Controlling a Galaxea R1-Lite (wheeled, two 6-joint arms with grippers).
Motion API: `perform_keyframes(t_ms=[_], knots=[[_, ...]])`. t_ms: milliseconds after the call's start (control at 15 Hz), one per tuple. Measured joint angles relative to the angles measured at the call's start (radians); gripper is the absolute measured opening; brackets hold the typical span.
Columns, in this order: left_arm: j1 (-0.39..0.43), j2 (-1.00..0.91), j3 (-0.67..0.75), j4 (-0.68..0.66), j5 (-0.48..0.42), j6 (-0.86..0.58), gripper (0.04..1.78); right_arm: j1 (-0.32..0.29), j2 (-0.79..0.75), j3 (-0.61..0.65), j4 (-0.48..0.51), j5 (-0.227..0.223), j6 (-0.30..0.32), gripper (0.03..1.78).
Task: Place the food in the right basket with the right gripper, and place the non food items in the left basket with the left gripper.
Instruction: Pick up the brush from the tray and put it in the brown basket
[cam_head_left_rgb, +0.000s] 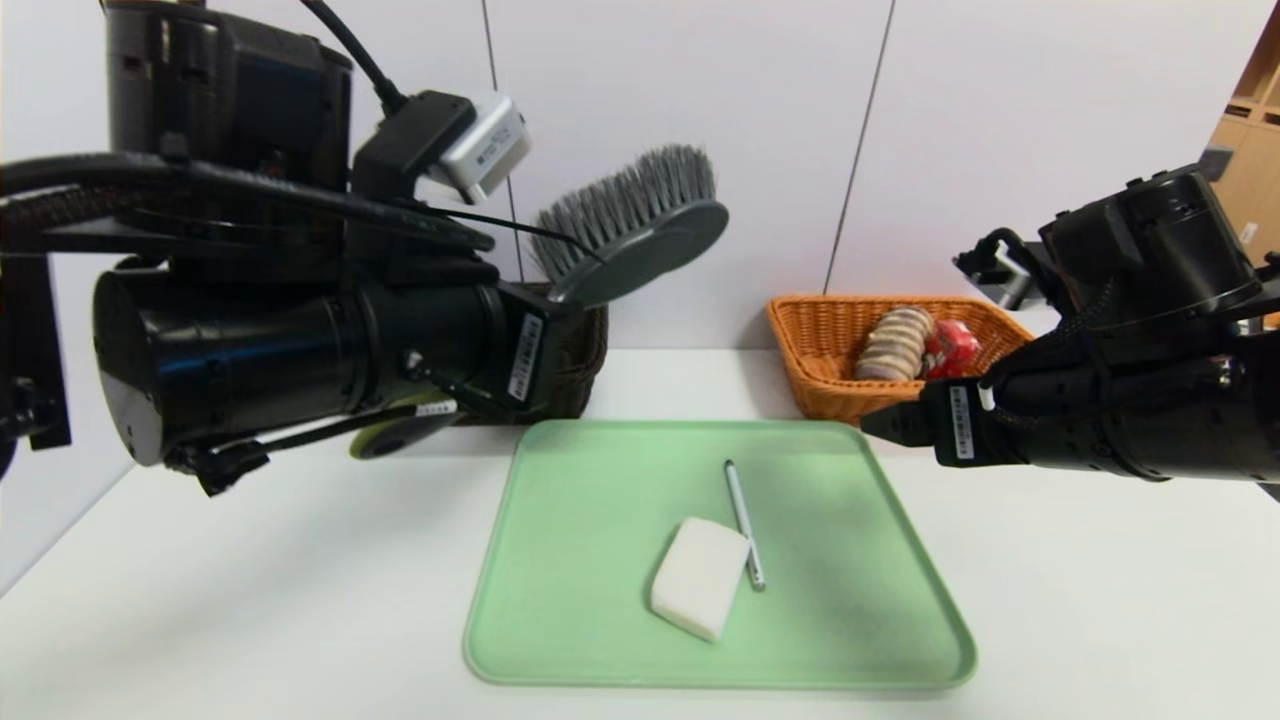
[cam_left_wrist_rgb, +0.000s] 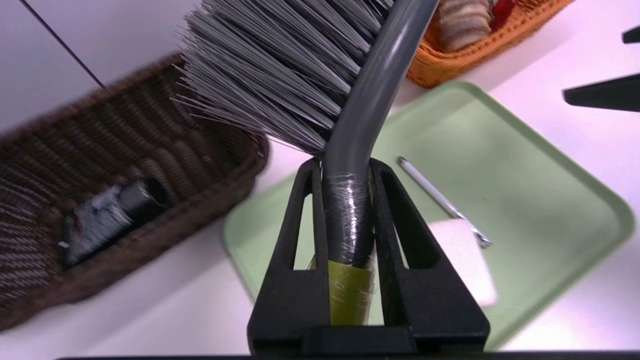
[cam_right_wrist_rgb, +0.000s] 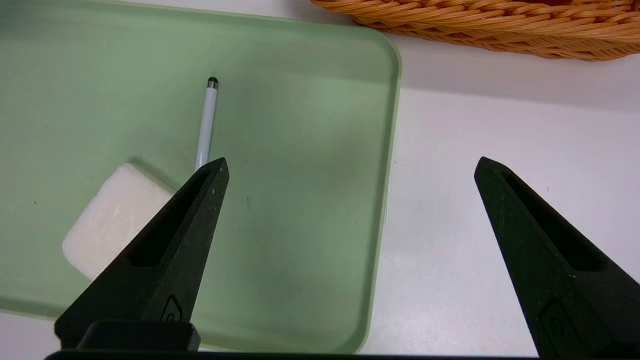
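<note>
White walls with thin dark seams stand behind a white table (cam_head_left_rgb: 250, 600), and some light wooden shelves peek in at the far right edge of the room. On the left side, the left gripper (cam_left_wrist_rgb: 345, 167) is up in the air above the table, and its two black fingers (cam_left_wrist_rgb: 300, 220) squeeze the grey handle of a brush (cam_head_left_rgb: 640, 225). The brush bristles point up and toward the back wall, and the lower part of the handle is yellow-green. Behind the left arm sits a dark brown basket (cam_left_wrist_rgb: 150, 150) on the table, close to the wall, and a dark grey thing I cannot name lies inside it. In the middle of the table lies a flat green tray (cam_head_left_rgb: 600, 640). On the tray rests a white block (cam_head_left_rgb: 698, 577), maybe soap, and a thin white pen (cam_head_left_rgb: 744, 522) lies just beside it, touching its right edge. Behind the tray to the right sits an orange basket (cam_head_left_rgb: 815, 350) with a stack of round cookies (cam_head_left_rgb: 895, 343) and a red packet (cam_head_left_rgb: 950, 348) side by side inside. On the right, the right gripper (cam_right_wrist_rgb: 350, 167) hangs over the right edge of the tray and the bare table next to it. Its fingers (cam_right_wrist_rgb: 170, 240) are spread wide apart and hold nothing.
</note>
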Motion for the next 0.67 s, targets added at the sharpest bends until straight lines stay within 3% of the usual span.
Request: perform_keyframes(t_ms=[67, 333, 467, 667], knots=[[0.068, -0.005, -0.002, -0.01, -0.067, 0.057, 0.31, -0.001, 0.0, 0.001, 0.0, 0.0, 0.002, 1.7], [0.488, 0.073, -0.053, -0.086, -0.412, 0.382, 0.31, -0.002, -0.003, 0.022, -0.001, -0.001, 0.007, 1.7], [0.61, 0.182, -0.169, -0.114, -0.562, 0.54, 0.31, -0.006, -0.008, 0.032, -0.002, -0.001, 0.009, 1.7], [0.697, 0.385, -0.428, -0.121, -0.687, 0.701, 0.31, -0.014, -0.011, 0.038, -0.013, -0.001, 0.009, 1.7]])
